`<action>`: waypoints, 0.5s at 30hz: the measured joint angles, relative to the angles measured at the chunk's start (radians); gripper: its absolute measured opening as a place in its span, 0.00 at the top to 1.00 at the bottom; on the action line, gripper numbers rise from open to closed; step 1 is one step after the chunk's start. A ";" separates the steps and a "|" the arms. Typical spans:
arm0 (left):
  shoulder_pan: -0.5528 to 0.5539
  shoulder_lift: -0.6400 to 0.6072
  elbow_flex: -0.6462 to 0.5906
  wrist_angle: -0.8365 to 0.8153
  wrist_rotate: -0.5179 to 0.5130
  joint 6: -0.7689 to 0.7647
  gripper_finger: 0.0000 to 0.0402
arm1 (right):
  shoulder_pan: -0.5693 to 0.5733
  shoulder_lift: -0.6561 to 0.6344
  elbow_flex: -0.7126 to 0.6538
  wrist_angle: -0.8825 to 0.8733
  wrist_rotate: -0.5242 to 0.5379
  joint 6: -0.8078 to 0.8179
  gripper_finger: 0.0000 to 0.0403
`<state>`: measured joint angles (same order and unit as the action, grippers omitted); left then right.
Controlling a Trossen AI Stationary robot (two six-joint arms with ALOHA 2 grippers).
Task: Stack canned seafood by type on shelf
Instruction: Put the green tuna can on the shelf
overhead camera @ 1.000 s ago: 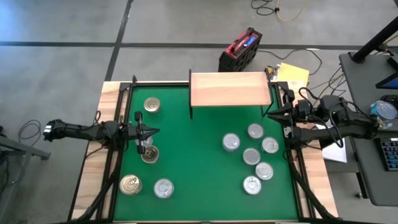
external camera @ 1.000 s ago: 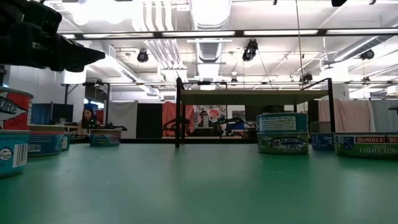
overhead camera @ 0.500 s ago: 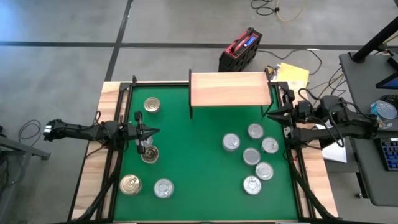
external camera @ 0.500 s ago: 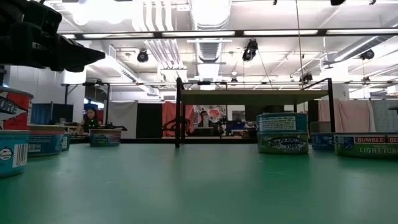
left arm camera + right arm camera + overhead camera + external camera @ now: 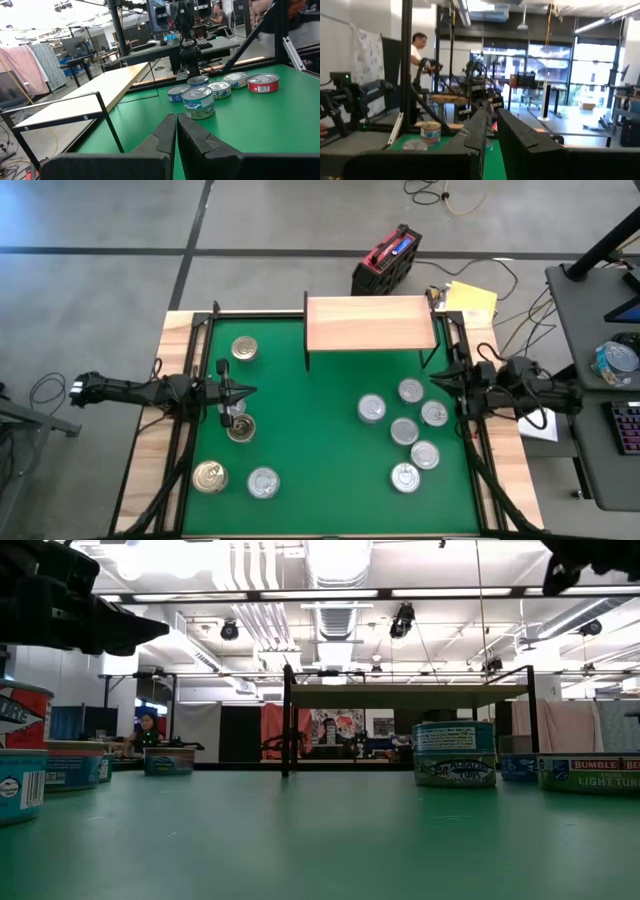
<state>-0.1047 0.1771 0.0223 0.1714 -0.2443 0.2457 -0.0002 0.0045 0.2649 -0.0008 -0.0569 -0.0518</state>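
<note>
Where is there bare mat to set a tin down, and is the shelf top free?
The shelf top is bare. The green mat is open down its middle, between the left gripper and the right cluster of tins. That cluster is crowded, and four tins sit close together by the left gripper.

The worktop [image 5: 320,470] is covered in deep green with a pale wood border, and the shelf [image 5: 370,323] at upper centre is light wood on black legs. Most cans [image 5: 405,430] have silver tops, two at lower left [image 5: 209,475] are gold, and one [image 5: 263,83] has a red side.
</note>
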 joint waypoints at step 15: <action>0.000 0.000 0.000 0.011 0.000 0.008 1.00 | 0.000 0.076 -0.252 0.493 -0.018 0.005 0.90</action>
<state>-0.1051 0.1772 0.0223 0.1822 -0.2443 0.2535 -0.0006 0.0803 0.0130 0.4921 -0.0750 -0.0464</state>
